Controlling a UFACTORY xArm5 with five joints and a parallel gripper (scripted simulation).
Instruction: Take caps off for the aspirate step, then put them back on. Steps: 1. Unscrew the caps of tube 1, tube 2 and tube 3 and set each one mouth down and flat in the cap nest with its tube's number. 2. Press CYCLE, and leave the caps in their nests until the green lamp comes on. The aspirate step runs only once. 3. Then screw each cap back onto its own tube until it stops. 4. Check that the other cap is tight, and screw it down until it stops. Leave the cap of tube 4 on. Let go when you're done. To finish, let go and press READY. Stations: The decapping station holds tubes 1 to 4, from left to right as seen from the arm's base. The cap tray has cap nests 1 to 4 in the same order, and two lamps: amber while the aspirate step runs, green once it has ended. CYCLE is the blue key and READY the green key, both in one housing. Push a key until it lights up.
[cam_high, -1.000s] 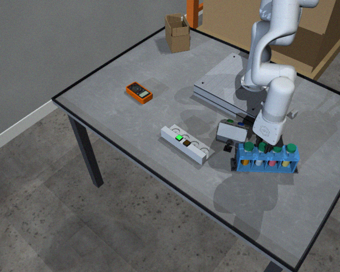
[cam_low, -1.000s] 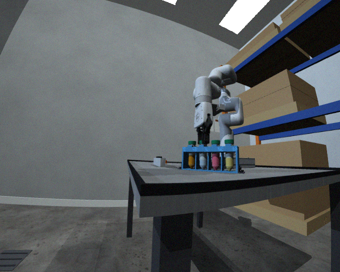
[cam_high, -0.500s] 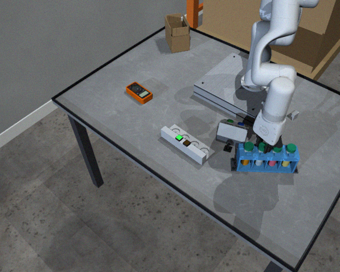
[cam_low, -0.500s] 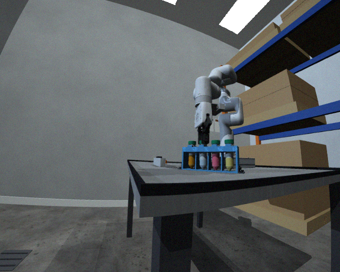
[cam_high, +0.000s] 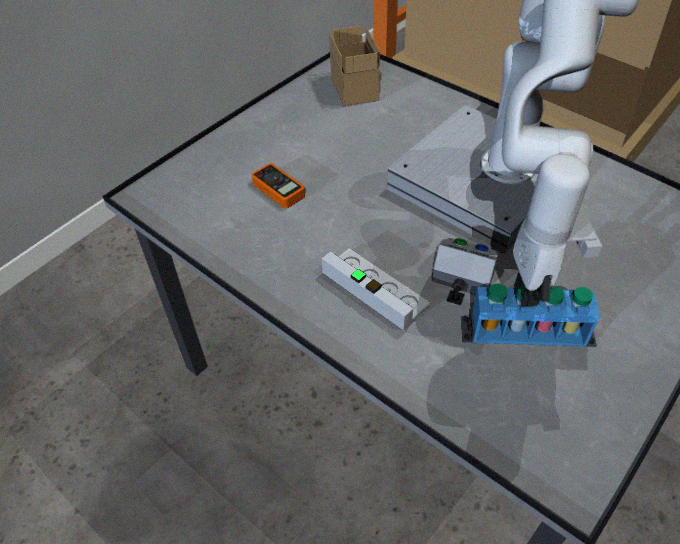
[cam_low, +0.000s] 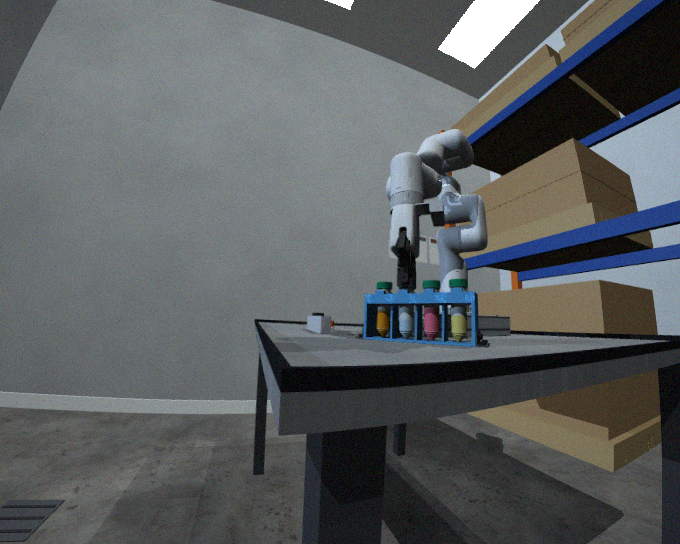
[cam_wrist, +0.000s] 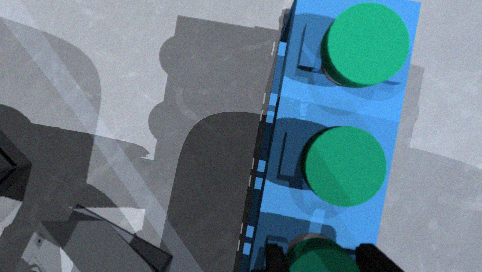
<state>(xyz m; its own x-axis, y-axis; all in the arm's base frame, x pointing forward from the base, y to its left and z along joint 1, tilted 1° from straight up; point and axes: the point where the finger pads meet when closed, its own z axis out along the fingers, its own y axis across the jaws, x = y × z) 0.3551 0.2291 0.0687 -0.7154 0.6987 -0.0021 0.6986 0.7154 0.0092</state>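
The cap tray (cam_high: 340, 271) showed green and its nests looked bare — though small there — while the gripper (cam_high: 533, 297) clamped the second cap (cam_wrist: 317, 256) in the blue station (cam_high: 533, 333), likely mid-screwing; next, turn until it stops.

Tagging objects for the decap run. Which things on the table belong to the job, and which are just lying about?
Job: blue tube rack with four green-capped tubes; the gripper, shut on the second cap from the left; white cap tray, its green lamp lit; key housing.

Lying about: orange multimeter; cardboard box.
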